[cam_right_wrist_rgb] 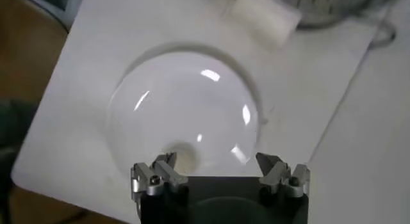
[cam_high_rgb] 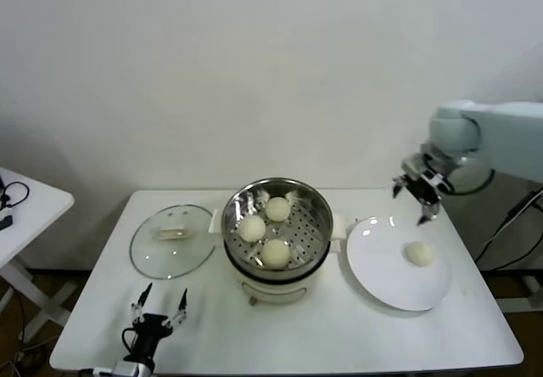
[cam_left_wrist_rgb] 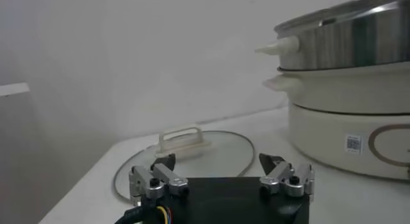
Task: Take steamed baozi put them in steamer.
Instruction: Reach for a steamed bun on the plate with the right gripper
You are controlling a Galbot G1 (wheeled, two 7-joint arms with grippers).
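Three steamed baozi (cam_high_rgb: 275, 253) sit inside the steamer (cam_high_rgb: 316, 224) basket at table centre: one at the back, one left, one front. Fourth baozi (cam_high_rgb: 419, 254) lies alone on the white plate (cam_high_rgb: 382, 271) just right of the steamer, near the plate's right side. Right gripper (cam_high_rgb: 416, 196) hangs in the air above the plate's far edge, jaws spread wide, nothing in them; right wrist view shows its fingertips (cam_right_wrist_rgb: 162, 168) apart over the plate (cam_right_wrist_rgb: 160, 110). Glass lid (cam_high_rgb: 170, 243) lies flat left of the steamer. Left gripper (cam_high_rgb: 159, 302) is parked low over the front-left of the table (cam_high_rgb: 339, 334), fingers open and empty, pointing toward the lid (cam_left_wrist_rgb: 218, 152).
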